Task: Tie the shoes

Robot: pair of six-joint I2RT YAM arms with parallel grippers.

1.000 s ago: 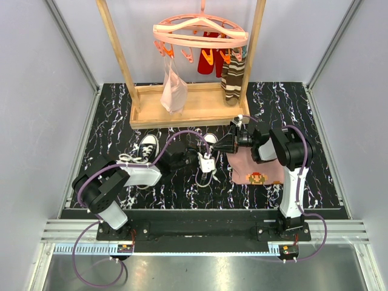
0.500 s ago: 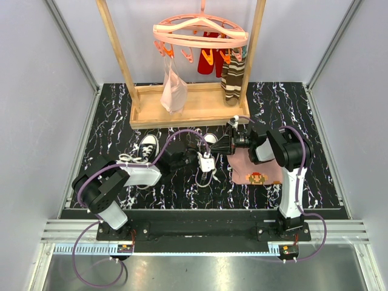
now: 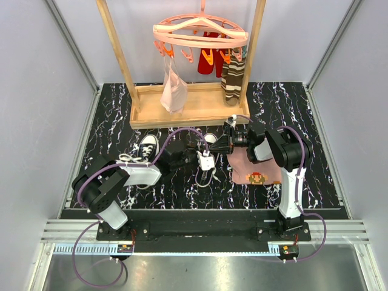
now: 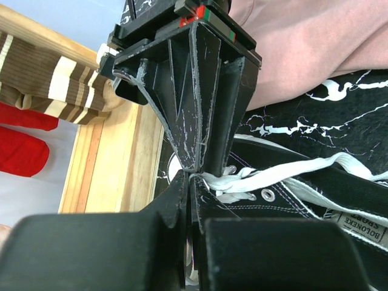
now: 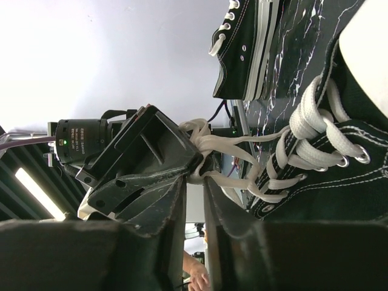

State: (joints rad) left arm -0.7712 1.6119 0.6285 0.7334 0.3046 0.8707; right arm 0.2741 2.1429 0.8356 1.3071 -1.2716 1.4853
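Observation:
Two black sneakers with white toe caps lie on the black marbled table: one at the left (image 3: 147, 147), one in the middle (image 3: 210, 140). The two grippers meet tip to tip over the middle shoe. My left gripper (image 3: 206, 155) is shut on a white lace (image 4: 225, 180) just above the shoe's eyelets (image 4: 315, 200). My right gripper (image 3: 219, 147) faces it, and in the right wrist view (image 5: 203, 180) its fingers are still slightly open and closing, just short of a bunch of lace loops (image 5: 209, 145) in the left gripper's tips (image 5: 195, 162). Slack lace (image 3: 206, 177) trails in front of the shoe.
A pink cloth with a pixel figure (image 3: 257, 168) lies under the right arm. A wooden rack (image 3: 182, 110) stands behind the shoes, with a pink hanger holding striped socks (image 3: 232, 76), red items and a pale cloth (image 3: 173, 91).
My right gripper has moved left, closer to the left gripper over the middle shoe. The slack lace in front of the shoe has shifted a little. The left arm has barely moved.

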